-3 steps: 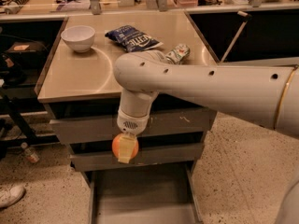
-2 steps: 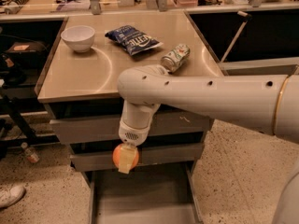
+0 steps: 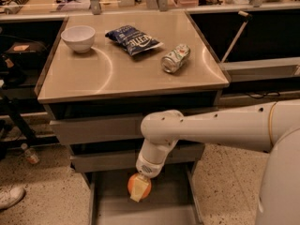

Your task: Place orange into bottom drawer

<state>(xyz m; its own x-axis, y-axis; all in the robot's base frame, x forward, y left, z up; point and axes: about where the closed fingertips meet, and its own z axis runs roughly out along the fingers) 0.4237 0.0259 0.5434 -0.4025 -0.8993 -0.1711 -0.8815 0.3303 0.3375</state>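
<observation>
The orange [image 3: 145, 190] is small, round and bright orange. My gripper [image 3: 139, 188] is shut on it and hangs from the white arm [image 3: 211, 128] that reaches in from the right. It holds the fruit just above the floor of the bottom drawer [image 3: 140, 214], which is pulled out as a shallow grey tray at the foot of the cabinet. One pale finger [image 3: 138, 190] covers the front of the orange. The two upper drawers, top [image 3: 93, 129] and middle [image 3: 105, 161], are pushed in.
On the steel cabinet top [image 3: 112, 74] stand a white bowl [image 3: 78, 37], a blue chip bag [image 3: 133, 39] and a tipped drink can [image 3: 176, 58]. A small bottle [image 3: 29, 153] and a shoe [image 3: 9, 197] lie on the speckled floor at left. A counter runs behind.
The arm has dropped lower and the orange has moved down with it, from in front of the middle drawer to just above the bottom drawer's floor. The camera view has not shifted.
</observation>
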